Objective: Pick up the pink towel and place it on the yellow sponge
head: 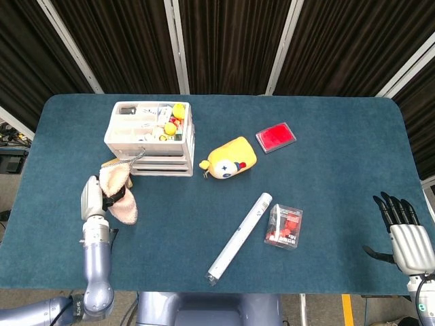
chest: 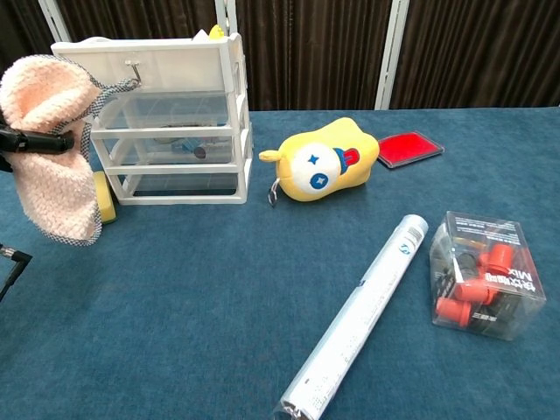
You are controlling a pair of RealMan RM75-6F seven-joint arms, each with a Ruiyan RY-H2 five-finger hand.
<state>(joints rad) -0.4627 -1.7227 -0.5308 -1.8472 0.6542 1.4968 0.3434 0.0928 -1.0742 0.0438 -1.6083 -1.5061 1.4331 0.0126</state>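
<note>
The pink towel (head: pixel 122 195) hangs above the table at the left, draped over and held by my left hand (head: pixel 91 198). In the chest view the pink towel (chest: pixel 54 157) has a grey mesh edge, and a dark finger (chest: pixel 35 140) of the left hand crosses it. The yellow sponge (chest: pixel 106 197) lies on the table behind the towel, against the drawer unit, mostly hidden. From the head view only a sliver of the yellow sponge (head: pixel 109 163) shows. My right hand (head: pixel 410 239) hovers over the table's right front corner, fingers apart and holding nothing.
A white drawer unit (head: pixel 151 139) with small items on top stands at the back left. A yellow plush toy (head: pixel 231 158), a red pad (head: pixel 275 136), a long silver tube (head: pixel 240 237) and a clear box of red parts (head: pixel 283 226) lie mid-table.
</note>
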